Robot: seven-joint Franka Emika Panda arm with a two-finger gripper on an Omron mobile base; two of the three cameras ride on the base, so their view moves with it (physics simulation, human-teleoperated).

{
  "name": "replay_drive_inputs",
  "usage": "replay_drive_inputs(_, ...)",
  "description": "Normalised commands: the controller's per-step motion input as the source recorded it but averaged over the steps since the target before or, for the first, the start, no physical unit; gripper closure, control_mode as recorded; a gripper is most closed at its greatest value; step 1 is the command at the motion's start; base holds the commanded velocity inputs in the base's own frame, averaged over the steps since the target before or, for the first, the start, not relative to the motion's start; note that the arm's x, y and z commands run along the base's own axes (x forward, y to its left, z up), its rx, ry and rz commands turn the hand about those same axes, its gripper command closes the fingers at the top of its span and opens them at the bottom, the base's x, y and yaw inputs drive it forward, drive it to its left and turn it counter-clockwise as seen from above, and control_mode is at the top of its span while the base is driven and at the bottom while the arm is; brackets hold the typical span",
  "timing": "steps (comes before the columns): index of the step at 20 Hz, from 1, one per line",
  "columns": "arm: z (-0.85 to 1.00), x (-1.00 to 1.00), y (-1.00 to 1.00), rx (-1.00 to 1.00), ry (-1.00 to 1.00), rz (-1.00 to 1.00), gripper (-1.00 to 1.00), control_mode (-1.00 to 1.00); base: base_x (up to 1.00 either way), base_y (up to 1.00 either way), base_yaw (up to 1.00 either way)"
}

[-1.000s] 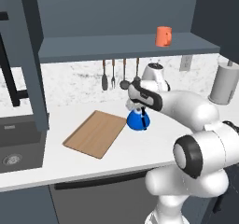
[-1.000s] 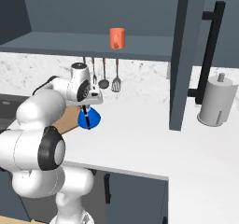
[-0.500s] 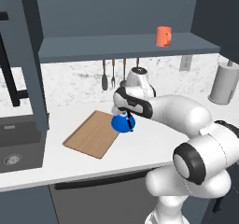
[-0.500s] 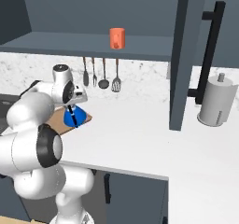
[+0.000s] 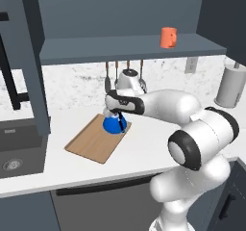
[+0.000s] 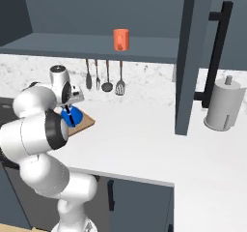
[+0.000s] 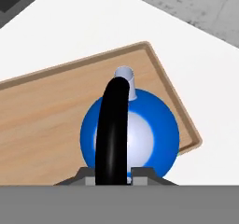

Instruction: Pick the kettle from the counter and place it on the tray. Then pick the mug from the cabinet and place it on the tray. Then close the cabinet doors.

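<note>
Far left of left base view: dark sink point(image 5: 14, 153) set into the white counter point(image 5: 139, 153), with one open cabinet door point(image 5: 29, 57) standing above it, black bar handle point(image 5: 9, 76) on its face. Next along: tray point(image 5: 89, 143) lying flat on the counter, long side angled toward the back wall. Kettle point(image 5: 114, 123) over the tray's right-hand end, near the corner closest to the wall; blue body seen against the wood in the hand view, kettle point(image 7: 130, 133) with pale spout pointing away from the camera, tray point(image 7: 42, 125) beneath it. Contact between kettle base and board not resolvable. Gripper point(image 5: 117, 115) directly above the kettle, jaws pinched on the black arched handle point(image 7: 112, 129), fingertips flanking it at the bottom of the hand view. Above and behind: utensils point(image 5: 124, 73) hanging on the speckled backsplash under the cabinet shelf point(image 5: 129, 49). Further right: mug point(image 5: 168, 37) upright on that shelf, handle to its right, well apart from the tray. Far right: paper towel roll on its holder point(image 5: 230, 86) on the counter by the wall. Right base view: second cabinet door point(image 6: 193, 57) open, edge-on, between mug point(image 6: 121, 39) and paper towel roll point(image 6: 223, 104).
</note>
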Motion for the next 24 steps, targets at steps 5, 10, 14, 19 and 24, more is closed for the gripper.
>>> replay_drive_inputs(5, -0.16, 0.41, 0.17, -0.01, 0.01, 0.06, 1.0, -1.0, 0.0, 0.0, 0.0)
replay_drive_inputs(10, -0.22, 0.34, 0.09, 0.0, 0.01, 0.08, 1.0, -1.0, 0.0, 0.0, 0.0)
replay_drive_inputs(14, -0.19, 0.28, 0.0, 0.0, 0.0, 0.11, 1.0, -1.0, 0.0, 0.0, 0.0)
replay_drive_inputs(19, -0.12, 0.13, 0.01, 0.0, 0.0, 0.1, 1.0, -1.0, 0.0, 0.0, 0.0)
replay_drive_inputs(24, -0.02, 0.05, 0.02, 0.01, -0.06, 0.1, 1.0, -1.0, 0.0, 0.0, 0.0)
